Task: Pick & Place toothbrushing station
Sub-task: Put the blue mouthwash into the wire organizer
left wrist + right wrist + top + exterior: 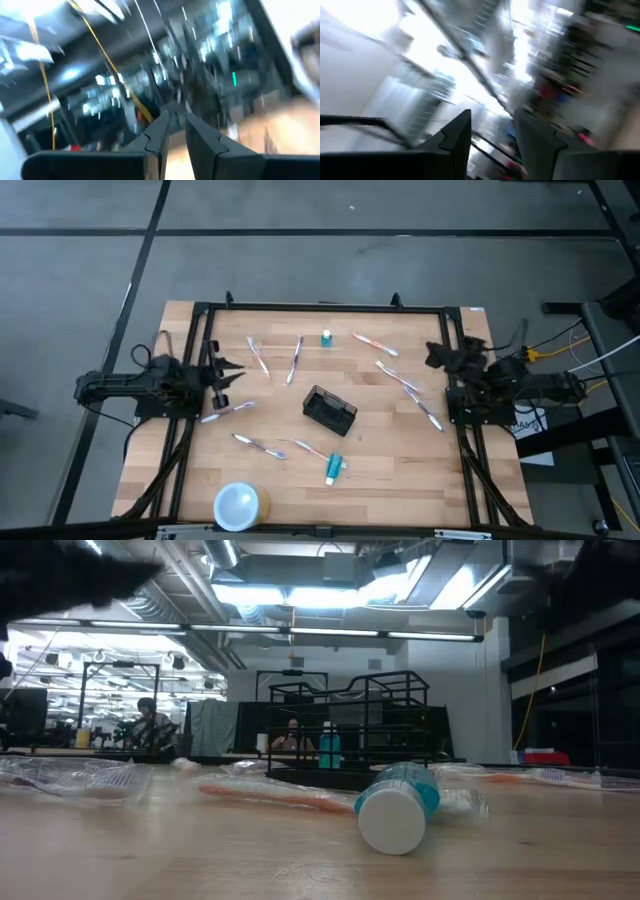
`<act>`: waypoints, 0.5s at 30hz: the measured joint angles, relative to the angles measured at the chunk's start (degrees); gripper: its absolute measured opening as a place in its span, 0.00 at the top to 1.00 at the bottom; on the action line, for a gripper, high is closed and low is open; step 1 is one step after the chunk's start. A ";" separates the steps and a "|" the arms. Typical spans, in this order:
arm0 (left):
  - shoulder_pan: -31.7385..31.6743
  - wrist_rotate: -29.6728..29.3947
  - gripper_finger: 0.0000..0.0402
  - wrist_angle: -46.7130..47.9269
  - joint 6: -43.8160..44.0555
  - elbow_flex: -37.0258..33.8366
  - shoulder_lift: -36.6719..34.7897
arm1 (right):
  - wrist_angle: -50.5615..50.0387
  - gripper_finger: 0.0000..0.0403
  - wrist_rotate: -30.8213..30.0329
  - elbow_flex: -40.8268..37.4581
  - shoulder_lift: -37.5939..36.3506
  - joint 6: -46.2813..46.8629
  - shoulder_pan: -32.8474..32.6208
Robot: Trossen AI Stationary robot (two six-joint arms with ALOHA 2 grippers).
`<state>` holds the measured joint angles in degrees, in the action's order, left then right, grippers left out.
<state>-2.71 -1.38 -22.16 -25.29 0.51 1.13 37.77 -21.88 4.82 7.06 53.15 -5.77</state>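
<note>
The toothbrushing station, a small black mesh caddy (329, 409), stands on its base in the middle of the wooden table; it also shows in the low view (350, 725). My left gripper (229, 373) hovers at the table's left side, open and empty, its fingers pointing toward the caddy. In the left wrist view (176, 119) only a narrow gap shows between its fingers. My right gripper (436, 356) hovers at the table's right side, open and empty, as the right wrist view (492, 120) shows. Neither gripper is near the caddy.
Several toothbrushes lie scattered around the caddy, such as one (293, 361) behind it and one (260, 445) in front. A blue bottle lies near the front. A small blue bottle (326, 338) stands at the back. A round white cup (238, 505) stands at the front left.
</note>
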 joint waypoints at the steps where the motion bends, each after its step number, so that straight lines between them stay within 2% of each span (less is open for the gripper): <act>1: 0.05 0.16 0.85 -4.31 2.87 0.00 0.00 | 5.14 0.63 0.69 0.26 1.97 -2.63 -0.76; 4: 0.03 -1.74 0.85 -18.54 11.53 0.00 -0.02 | 12.41 0.63 2.59 3.69 9.42 -10.93 -3.17; 9: 0.01 -2.57 0.85 -38.35 20.09 -0.02 -0.02 | 13.29 0.63 4.62 16.76 23.66 -22.55 -6.11; 15: 0.03 -2.67 0.85 -51.43 32.08 -0.02 -0.02 | 12.76 0.63 22.78 34.05 35.43 -33.28 -6.77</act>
<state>-2.68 -4.06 -73.59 6.79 0.49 1.10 50.53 0.90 38.87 42.49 19.87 -12.53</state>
